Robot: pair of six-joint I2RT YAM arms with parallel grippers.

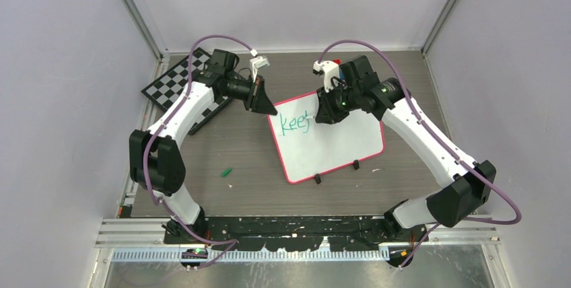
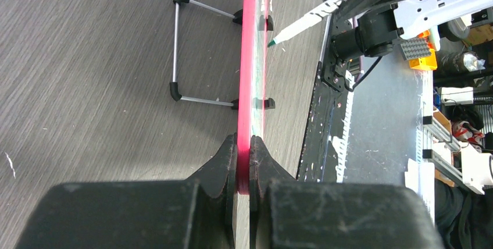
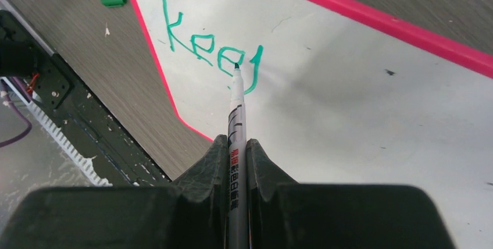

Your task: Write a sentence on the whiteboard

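I was in the middle of the writing step. The sentence (image 3: 203, 51) stood at "kee" plus a half-formed fourth letter, in green near the far left corner of the whiteboard (image 1: 350, 143). The board sat between the centre and the right edge of the table (image 1: 222, 140), apparently propped on a wire stand behind it.

The right gripper (image 3: 235, 144) had its fingers pinched tight on the marker (image 3: 235, 115), whose tip hovered just off the board near the loop of that unfinished letter. The left gripper (image 2: 243, 144) was clamped on the board's pink rim at the far left corner, steadying it.

Both arms bowed outward from their bases at the near edge, the elbows pushed toward the left and right edges of the table. Both wrists turned inward to meet at the board's far side, and the right wrist was tipped down over the lettering.

By my reckoning the next move called for closing that loop with light, even pressure. After that I would need to shift the tip rightward along the line for the next word while the left arm held firm.

The green cap (image 1: 227, 171) lay left of the board, and a chessboard (image 1: 176, 83) sat at the far left corner.
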